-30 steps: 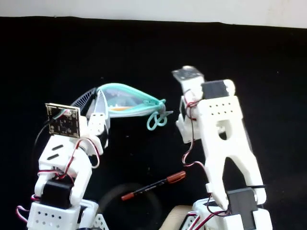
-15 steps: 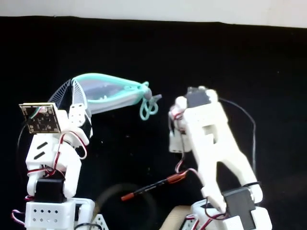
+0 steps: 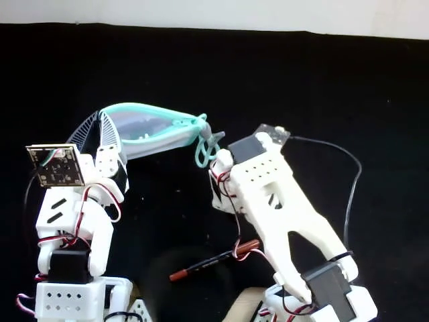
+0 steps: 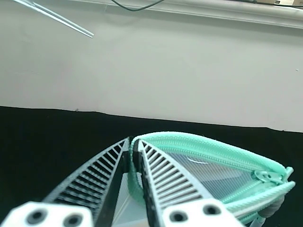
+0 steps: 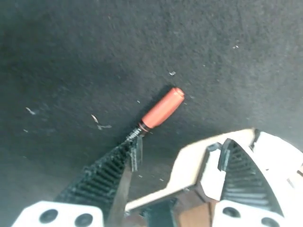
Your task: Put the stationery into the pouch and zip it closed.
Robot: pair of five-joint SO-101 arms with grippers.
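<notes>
Black table: left jaws pinch mint pouch aloft; right jaws spread over red-capped pen. Prob. pen pick-up; nxt clamp & lift.

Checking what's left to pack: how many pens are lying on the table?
1. A red-capped pen lies on the black table, low in the middle of the high view. More could be hidden inside the pouch that the left gripper holds.

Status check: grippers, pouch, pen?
Left gripper shut on pouch end, pouch raised. Right gripper open just over pen, not gripping. Pen flat on table, no obstruction seen.
</notes>
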